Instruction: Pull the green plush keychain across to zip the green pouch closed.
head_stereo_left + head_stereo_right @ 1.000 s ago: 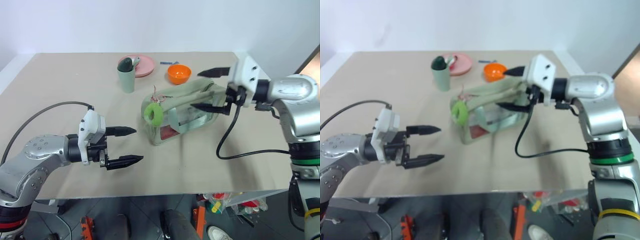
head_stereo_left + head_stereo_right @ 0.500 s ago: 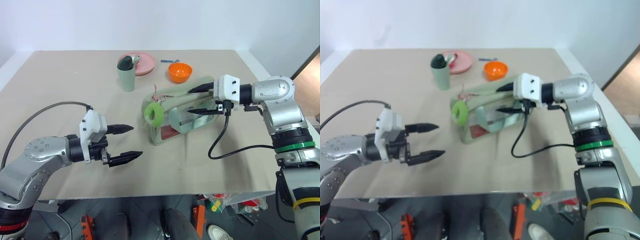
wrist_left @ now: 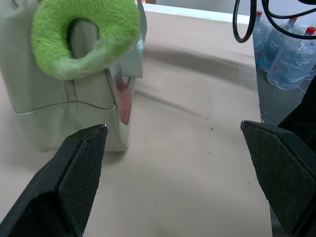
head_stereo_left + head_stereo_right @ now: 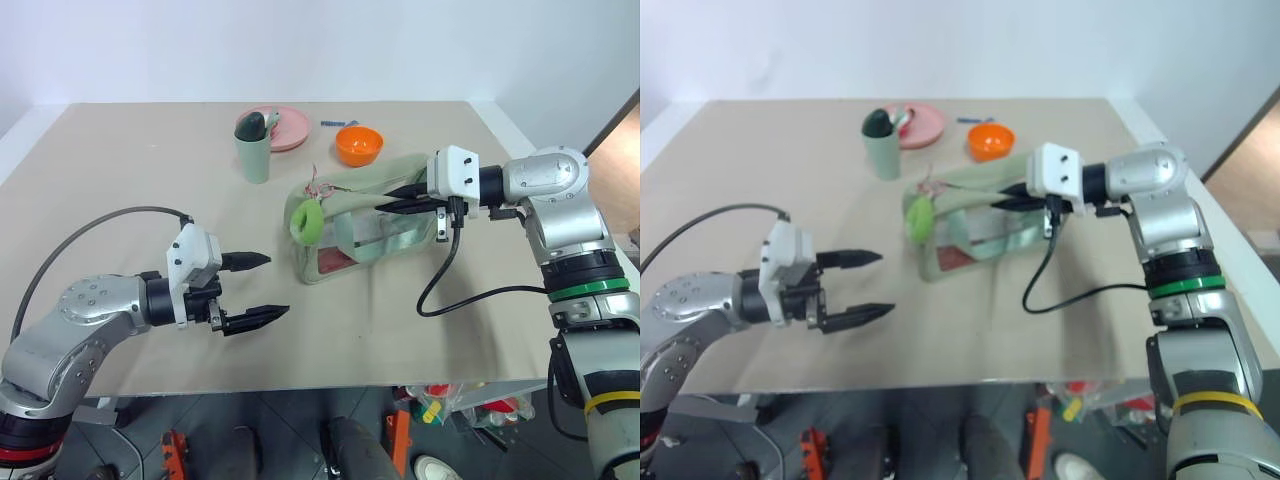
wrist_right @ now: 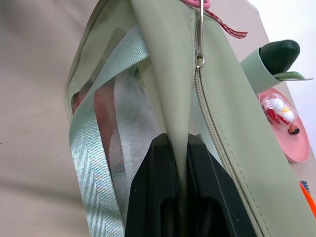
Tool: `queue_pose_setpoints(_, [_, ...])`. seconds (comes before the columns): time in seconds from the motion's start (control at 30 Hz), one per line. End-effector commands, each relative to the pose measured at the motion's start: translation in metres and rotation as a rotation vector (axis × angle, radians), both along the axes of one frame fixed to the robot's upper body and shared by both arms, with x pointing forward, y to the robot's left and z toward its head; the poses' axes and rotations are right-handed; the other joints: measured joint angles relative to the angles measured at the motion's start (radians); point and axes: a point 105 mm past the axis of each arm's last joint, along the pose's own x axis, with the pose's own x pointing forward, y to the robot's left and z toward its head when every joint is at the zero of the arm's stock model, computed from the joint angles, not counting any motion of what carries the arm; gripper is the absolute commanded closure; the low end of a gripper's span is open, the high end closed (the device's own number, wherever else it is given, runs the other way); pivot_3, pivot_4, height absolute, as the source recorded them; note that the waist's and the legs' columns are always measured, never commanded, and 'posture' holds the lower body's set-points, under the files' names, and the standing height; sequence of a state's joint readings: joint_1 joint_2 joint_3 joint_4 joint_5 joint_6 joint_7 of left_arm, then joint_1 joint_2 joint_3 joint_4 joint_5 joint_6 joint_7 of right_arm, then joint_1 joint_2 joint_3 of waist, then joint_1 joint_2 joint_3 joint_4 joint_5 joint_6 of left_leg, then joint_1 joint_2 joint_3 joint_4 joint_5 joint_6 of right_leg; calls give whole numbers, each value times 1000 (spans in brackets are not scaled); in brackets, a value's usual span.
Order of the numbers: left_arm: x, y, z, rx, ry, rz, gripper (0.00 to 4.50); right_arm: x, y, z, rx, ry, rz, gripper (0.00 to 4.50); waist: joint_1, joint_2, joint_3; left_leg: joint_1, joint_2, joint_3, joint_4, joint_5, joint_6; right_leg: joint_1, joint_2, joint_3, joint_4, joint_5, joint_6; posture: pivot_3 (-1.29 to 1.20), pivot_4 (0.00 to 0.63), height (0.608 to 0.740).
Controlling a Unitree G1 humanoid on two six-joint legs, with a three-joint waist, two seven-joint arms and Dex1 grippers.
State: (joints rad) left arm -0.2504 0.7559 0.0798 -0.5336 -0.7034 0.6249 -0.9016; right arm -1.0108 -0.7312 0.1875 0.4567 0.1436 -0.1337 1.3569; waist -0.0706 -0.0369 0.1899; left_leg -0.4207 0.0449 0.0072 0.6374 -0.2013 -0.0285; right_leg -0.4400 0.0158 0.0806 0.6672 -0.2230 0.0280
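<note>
The green pouch [image 4: 365, 228] stands upright mid-table, with clear side panels and a pale strap [image 5: 94, 148]. The green plush keychain [image 4: 305, 222] hangs on a pinkish cord at the pouch's left end, and in the left wrist view it curls against that end [image 3: 84, 34]. My right gripper [image 4: 396, 200] is shut on the pouch's top fabric beside the zipper [image 5: 199, 89]; its fingers [image 5: 160, 163] pinch that flap. My left gripper [image 4: 276, 286] is open just above the table, a short way left of the keychain and apart from it.
A pale green tumbler [image 4: 254, 155] holding a dark green utensil, a pink plate [image 4: 292, 128] and an orange bowl [image 4: 358, 146] stand behind the pouch. A black cable [image 4: 440, 270] loops down from my right wrist onto the table. Bare tabletop [image 4: 380, 320] runs to the front edge.
My right gripper has closed from wide open onto the pouch's top flap. The pouch's top has drawn in a little. My left gripper has stayed where it was, open.
</note>
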Motion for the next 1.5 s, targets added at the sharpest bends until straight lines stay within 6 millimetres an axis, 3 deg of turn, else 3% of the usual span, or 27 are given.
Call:
queue_pose_setpoints(0.03, [1,-1,6,-3,-51,-7,0,-11,14,43,4,-69,-10,4471,0,1,0,0,0,0,0,0,0,0,0,0,0,0,0,0,150,740])
queue_pose_setpoints(0.27, [3,-1,5,7,-59,-15,0,-16,58,59,4,-65,-156,4471,0,1,0,0,1,-2,0,0,0,-2,2,-1,3,-1,-2,0,150,740])
queue_pose_setpoints(0.47, [3,-4,4,14,-65,-30,0,-28,99,36,2,-26,-164,4471,1,1,0,-2,1,-4,0,0,0,-2,2,-3,4,-1,-2,0,150,740])
queue_pose_setpoints(0.7, [2,-3,3,17,-64,-28,0,-26,111,18,6,-5,-194,4471,1,1,0,-2,0,-5,1,0,-1,-1,1,-4,4,-2,-2,0,150,740])
queue_pose_setpoints(0.73, [2,-3,3,18,-64,-27,0,-27,111,18,16,13,-191,3780,1,1,0,-2,1,-5,2,0,-1,-1,1,-4,4,-1,-2,0,150,740])
queue_pose_setpoints(0.87, [2,-2,3,19,-64,-22,0,-41,115,27,109,110,-132,2497,1,1,0,-2,1,-5,2,0,0,-1,1,-4,5,-1,-2,0,150,740])
queue_pose_setpoints(1.1, [0,0,1,33,-62,-17,0,-61,86,61,337,276,-100,45,1,1,0,-2,1,-7,2,1,0,-1,2,-5,5,-1,-2,0,150,740])
queue_pose_setpoints(1.2, [-1,1,1,41,-63,-15,0,-62,63,70,408,305,-120,45,1,0,0,-2,1,-7,2,1,0,-1,2,-5,5,-1,-2,0,150,740])
queue_pose_setpoints(1.3, [0,1,4,22,-69,-5,0,-53,31,66,477,305,-186,45,2,0,0,-2,1,-7,2,1,0,0,1,-6,5,-2,-2,0,150,740])
queue_pose_setpoints(1.4, [2,2,6,7,-73,6,0,-44,8,46,534,317,-244,45,2,-1,-1,-2,1,-7,2,1,0,0,2,-5,5,-2,-2,0,150,740])
queue_pose_setpoints(1.5, [4,-1,11,-15,-93,10,0,-44,-2,12,570,345,-264,45,2,-1,-1,-1,1,-7,2,1,0,0,2,-5,5,-2,-2,0,150,740])
